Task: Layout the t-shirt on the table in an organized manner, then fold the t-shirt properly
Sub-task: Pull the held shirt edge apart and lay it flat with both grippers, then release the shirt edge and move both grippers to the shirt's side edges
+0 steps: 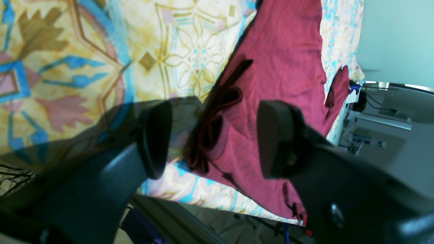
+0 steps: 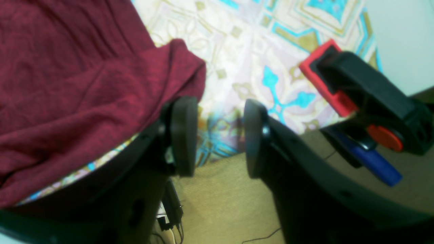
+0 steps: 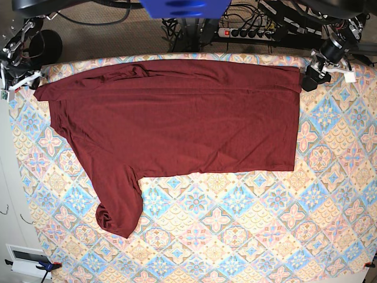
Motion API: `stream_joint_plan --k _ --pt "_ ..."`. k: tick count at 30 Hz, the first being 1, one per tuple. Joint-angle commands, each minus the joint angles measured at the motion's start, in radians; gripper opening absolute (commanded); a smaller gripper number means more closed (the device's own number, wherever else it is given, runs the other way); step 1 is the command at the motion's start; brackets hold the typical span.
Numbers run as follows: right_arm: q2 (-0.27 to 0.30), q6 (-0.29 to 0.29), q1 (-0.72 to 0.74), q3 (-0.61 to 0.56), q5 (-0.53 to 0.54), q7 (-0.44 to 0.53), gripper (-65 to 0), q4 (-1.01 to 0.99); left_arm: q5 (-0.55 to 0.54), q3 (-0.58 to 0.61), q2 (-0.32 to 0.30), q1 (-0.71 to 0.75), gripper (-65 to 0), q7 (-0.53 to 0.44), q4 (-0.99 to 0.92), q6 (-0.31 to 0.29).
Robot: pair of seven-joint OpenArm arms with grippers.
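Now we are looking down on the t-shirt [image 3: 177,124], which is lying spread across the far half of the table [image 3: 265,236], its top edge folded over into a long band along the far rim. One sleeve is trailing toward the near side on the base view's left, bunching at its end. The hem side is ending in a straight vertical edge at that view's right.

Our left gripper [image 1: 212,139] is sitting at the far corner on the base view's right [image 3: 310,76], and its jaws are standing apart with nothing between them; beneath the gap the wrist view is showing a rumpled dark fold of the shirt [image 1: 284,67] against the patterned cloth [image 1: 84,67].

Our right gripper [image 2: 220,137] is hanging at the opposite far corner [image 3: 17,65], jaws likewise parted and empty, with table edge and floor showing through the gap. The shirt's corner [image 2: 84,84] is draping just beside its left finger [image 2: 184,135]. A red and black clamp [image 2: 359,98] with a blue handle is gripping the table edge nearby.
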Motion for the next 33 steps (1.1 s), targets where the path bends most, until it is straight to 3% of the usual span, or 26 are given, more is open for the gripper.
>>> stream_joint_plan --k 1,4,10,18,22,26,33 --pt "0.025 0.003 0.003 0.007 0.010 0.015 -42.5 0.018 -0.004 -0.007 -0.012 0.006 -25.4 -0.004 0.012 -0.004" --pt "0.025 0.003 0.003 0.007 0.008 0.022 -42.5 0.018 -0.004 -0.016 -0.013 0.015 -25.4 0.008 0.014 -0.004" --pt "0.031 0.003 0.004 0.007 0.008 0.023 -42.7 0.018 0.007 -0.145 -0.013 0.012 -25.4 0.013 0.093 0.000" --pt "0.040 0.003 0.026 0.032 0.007 0.025 -42.8 0.019 0.058 -0.147 -0.101 -0.063 -26.0 0.014 0.142 0.000" --pt "0.065 0.006 0.043 0.029 0.007 0.025 -42.9 0.019 0.110 -0.142 -0.107 -0.158 -26.0 0.023 0.142 0.000" --pt "0.092 0.006 0.066 0.012 0.007 0.025 -42.9 0.047 0.179 -0.072 -0.108 -0.253 -26.0 0.050 0.142 0.000" --pt "0.131 0.006 0.156 -0.117 0.007 0.025 -42.9 0.082 0.372 0.069 -0.081 -0.434 -26.0 0.040 0.139 0.000"
